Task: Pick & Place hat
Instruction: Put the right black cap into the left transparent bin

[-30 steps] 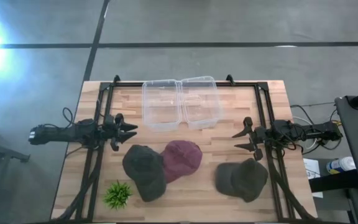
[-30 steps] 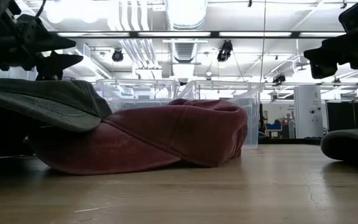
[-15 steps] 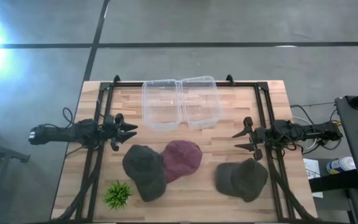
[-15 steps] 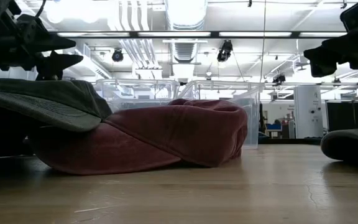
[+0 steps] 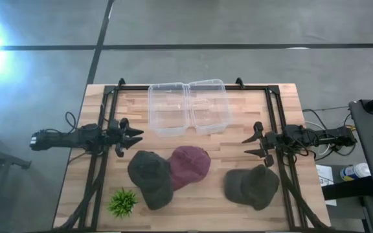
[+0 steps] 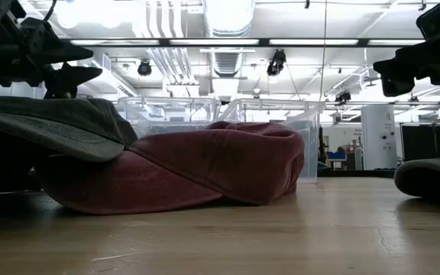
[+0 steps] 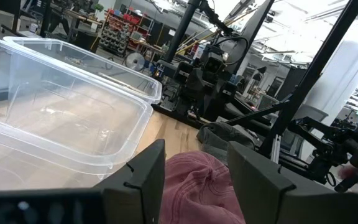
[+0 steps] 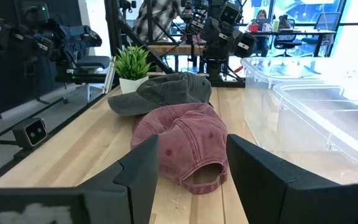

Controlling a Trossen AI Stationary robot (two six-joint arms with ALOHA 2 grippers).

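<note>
Three hats lie on the wooden table. A dark grey-green cap [image 5: 151,178] overlaps a maroon cap [image 5: 190,165] beside it; its edge rests on the maroon cap [image 6: 205,172]. An olive cap [image 5: 252,186] lies apart near the right side. My left gripper [image 5: 136,136] hovers open above the table, left of the hats, fingers pointing toward the right. My right gripper [image 5: 247,145] hovers open above the olive cap's far edge, pointing left. In the right wrist view the maroon cap [image 8: 182,143] and grey-green cap [image 8: 163,90] lie ahead.
Two clear plastic bins [image 5: 190,107] stand side by side at the table's far middle. A small green plant [image 5: 122,202] sits at the near left. Black frame rails [image 5: 102,162] run along both sides of the table. Bare wood lies between the maroon and olive caps.
</note>
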